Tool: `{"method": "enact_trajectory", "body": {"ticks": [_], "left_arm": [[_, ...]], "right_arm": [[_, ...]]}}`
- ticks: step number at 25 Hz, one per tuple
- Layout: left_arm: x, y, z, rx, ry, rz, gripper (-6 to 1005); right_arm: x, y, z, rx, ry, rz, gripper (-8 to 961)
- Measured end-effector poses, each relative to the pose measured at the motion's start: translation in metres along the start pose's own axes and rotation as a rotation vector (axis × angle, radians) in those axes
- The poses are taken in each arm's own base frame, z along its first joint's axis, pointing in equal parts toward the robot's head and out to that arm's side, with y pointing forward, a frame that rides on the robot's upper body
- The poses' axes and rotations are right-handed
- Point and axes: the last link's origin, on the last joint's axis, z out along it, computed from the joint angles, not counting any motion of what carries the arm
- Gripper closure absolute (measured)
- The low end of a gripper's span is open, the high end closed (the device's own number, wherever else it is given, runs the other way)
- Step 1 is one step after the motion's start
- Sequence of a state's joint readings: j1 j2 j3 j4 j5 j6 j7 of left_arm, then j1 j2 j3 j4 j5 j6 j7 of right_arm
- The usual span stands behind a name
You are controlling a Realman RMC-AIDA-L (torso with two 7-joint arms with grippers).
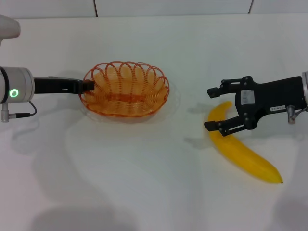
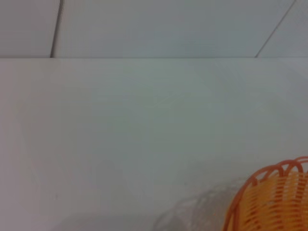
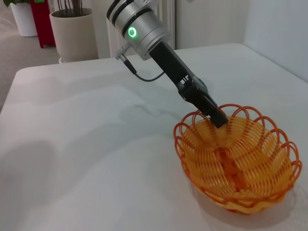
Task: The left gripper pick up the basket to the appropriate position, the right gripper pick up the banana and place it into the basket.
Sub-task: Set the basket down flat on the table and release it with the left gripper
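The right end effector [image 1: 215, 109] hangs with its fingers spread over the stem end of the banana [image 1: 243, 148], one finger on the far side and one on the near side. The banana lies flat on the tabletop [image 1: 144, 192], its long axis running from the stem beneath those fingers out to the near right. Well to the left, the left end effector [image 1: 89, 86] pinches the left rim of the basket [image 1: 126, 89], which looks to rest on the tabletop. Bare tabletop lies between banana and basket, so a leftward carry appears unobstructed.
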State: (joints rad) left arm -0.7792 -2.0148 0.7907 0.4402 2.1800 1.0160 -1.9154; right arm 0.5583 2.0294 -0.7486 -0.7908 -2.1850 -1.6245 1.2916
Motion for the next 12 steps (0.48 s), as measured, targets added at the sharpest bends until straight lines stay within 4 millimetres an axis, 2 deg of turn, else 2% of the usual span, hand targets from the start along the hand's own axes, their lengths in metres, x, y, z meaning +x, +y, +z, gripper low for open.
{"method": "enact_trajectory", "body": {"ticks": [12], "left_arm": [[0.0005,-0.0002,-0.0006,-0.003,0.013,-0.01,939]], "right_arm": [[0.001,0.0006,0.0004,-0.003,0.001,0.004,48]]}}
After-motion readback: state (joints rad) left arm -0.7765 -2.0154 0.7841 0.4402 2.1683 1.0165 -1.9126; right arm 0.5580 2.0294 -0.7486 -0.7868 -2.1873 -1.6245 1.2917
